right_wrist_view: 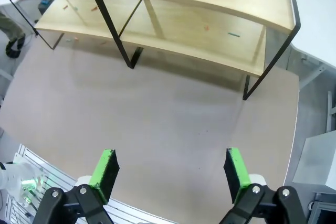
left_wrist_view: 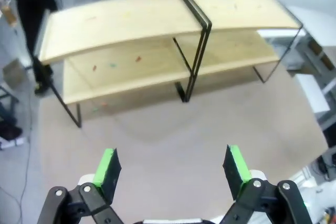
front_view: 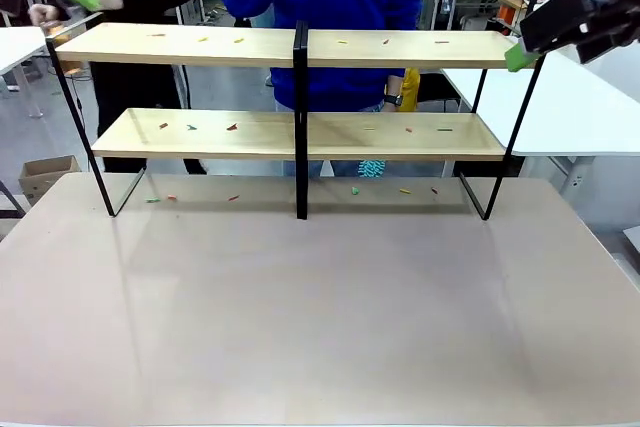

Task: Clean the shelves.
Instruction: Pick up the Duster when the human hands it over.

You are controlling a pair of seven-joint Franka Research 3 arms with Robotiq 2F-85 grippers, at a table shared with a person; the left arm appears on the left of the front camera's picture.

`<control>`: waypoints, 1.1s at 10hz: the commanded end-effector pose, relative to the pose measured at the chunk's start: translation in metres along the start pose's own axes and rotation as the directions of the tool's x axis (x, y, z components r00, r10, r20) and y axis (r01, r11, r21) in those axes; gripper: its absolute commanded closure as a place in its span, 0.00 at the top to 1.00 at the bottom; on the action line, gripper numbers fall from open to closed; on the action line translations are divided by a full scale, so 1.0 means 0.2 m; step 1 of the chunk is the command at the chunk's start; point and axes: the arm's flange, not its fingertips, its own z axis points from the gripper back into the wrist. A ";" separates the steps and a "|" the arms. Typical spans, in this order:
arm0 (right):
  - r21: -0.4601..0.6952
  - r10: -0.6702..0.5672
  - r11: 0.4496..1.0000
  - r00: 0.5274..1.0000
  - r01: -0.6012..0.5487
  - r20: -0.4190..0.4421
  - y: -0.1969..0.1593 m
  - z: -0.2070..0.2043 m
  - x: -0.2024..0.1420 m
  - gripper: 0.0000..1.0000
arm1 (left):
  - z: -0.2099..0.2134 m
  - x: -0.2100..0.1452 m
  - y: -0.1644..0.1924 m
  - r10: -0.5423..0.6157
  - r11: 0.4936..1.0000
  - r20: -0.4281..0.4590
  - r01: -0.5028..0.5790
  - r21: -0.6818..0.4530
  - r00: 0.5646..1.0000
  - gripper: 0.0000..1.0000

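Left gripper (left_wrist_view: 170, 163) fingers spread wide, empty, high over the tan table (front_view: 320, 327). Right gripper (right_wrist_view: 169, 163) likewise spread, empty. Shelves (front_view: 200, 45) stand on the table's far part, with small coloured scraps (front_view: 232, 127) on both boards and on the table beneath. Person in a blue top (front_view: 320, 7) stands just behind the shelves.

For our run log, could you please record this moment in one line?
shelves: littered with bits; left end effector: open; right end effector: open
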 end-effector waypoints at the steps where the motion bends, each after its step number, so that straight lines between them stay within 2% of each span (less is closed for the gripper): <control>1: 0.021 0.028 0.999 1.000 -0.028 0.002 -0.01 -0.04 0.02 1.00 | -0.08 -0.07 0.03 -0.079 0.996 0.032 0.078 0.034 0.996 1.00; 3: 0.028 0.028 0.999 1.000 -0.028 -0.003 -0.02 -0.06 0.03 1.00 | -0.12 -0.07 0.03 -0.101 0.994 -0.006 0.101 0.042 0.995 1.00; 6: 0.032 0.020 0.999 1.000 -0.019 -0.007 -0.03 -0.07 0.03 1.00 | -0.13 -0.07 0.03 -0.136 0.991 0.012 0.136 0.007 0.991 1.00; 9: 0.036 0.014 0.999 1.000 -0.013 -0.010 -0.04 -0.09 0.03 1.00 | -0.15 -0.07 0.03 -0.148 0.989 -0.020 0.148 0.007 0.989 1.00; 11: 0.037 0.016 0.999 1.000 -0.016 -0.001 -0.04 -0.08 0.02 1.00 | -0.14 -0.08 0.01 -0.127 0.992 -0.015 0.127 0.009 0.992 1.00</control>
